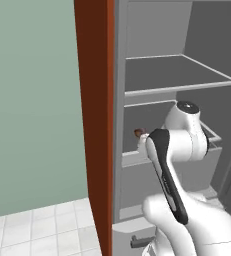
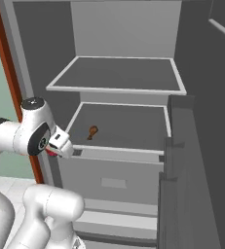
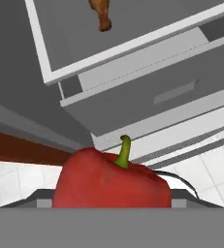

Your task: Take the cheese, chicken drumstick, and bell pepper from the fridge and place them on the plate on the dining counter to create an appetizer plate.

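Plainly, no writing is being shown on any surface. A glossy red bell pepper [image 3: 111,179] with a curved green stem is being held clamped in the claw [image 2: 55,150], its fingertips hidden behind it in the hand view. Beyond the claw, a brown chicken drumstick [image 2: 92,131] is lying on the grey fridge [image 2: 133,78] shelf above the drawer; the left base view is showing it partly hidden by the arm.

The fridge [image 2: 123,29] stands open, with a wooden cupboard side [image 1: 94,125] on its left. The chicken drumstick [image 2: 92,131] lies on the lower shelf [image 2: 133,124], towards its front left, beneath the upper shelf [image 2: 119,73]. A drawer [image 2: 114,177] sits below that shelf. The bell pepper [image 3: 111,181] sits in the pincer [image 2: 60,148], stem pointing away from it, outside the fridge before the drawer's left corner.
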Robot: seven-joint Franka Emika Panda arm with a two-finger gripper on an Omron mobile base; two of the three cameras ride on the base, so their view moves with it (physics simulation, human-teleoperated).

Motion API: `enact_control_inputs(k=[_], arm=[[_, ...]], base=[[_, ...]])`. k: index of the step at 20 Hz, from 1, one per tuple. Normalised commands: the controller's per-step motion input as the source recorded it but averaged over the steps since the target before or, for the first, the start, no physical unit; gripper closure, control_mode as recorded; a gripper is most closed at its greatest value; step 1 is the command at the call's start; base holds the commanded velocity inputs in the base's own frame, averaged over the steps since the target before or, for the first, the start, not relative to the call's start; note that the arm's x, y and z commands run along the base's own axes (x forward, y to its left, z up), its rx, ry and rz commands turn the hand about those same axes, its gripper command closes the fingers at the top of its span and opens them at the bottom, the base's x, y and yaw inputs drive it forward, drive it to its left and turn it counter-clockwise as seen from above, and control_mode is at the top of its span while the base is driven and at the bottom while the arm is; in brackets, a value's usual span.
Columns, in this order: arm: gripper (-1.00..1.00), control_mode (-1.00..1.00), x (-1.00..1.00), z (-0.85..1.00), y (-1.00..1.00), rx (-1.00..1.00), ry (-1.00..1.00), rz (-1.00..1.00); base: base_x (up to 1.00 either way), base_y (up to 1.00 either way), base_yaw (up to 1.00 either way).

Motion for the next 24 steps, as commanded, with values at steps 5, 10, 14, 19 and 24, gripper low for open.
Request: enact_control_inputs(k=[5, 10, 14, 19, 24], arm=[[1.0, 1.0, 0.0, 0.0, 0.0, 0.0, 0.0, 0.0], [1.0, 1.0, 0.0, 0.0, 0.0, 0.0, 0.0, 0.0], [1.0, 1.0, 0.0, 0.0, 0.0, 0.0, 0.0, 0.0], [1.0, 1.0, 0.0, 0.0, 0.0, 0.0, 0.0, 0.0], [1.0, 1.0, 0.0, 0.0, 0.0, 0.0, 0.0, 0.0]], base=[[-1.0, 0.0, 0.15], [-0.86, 0.04, 0.78], [-0.24, 0.23, 1.0], [-0.2, 0.49, 0.96], [0.27, 0.46, 0.72]])
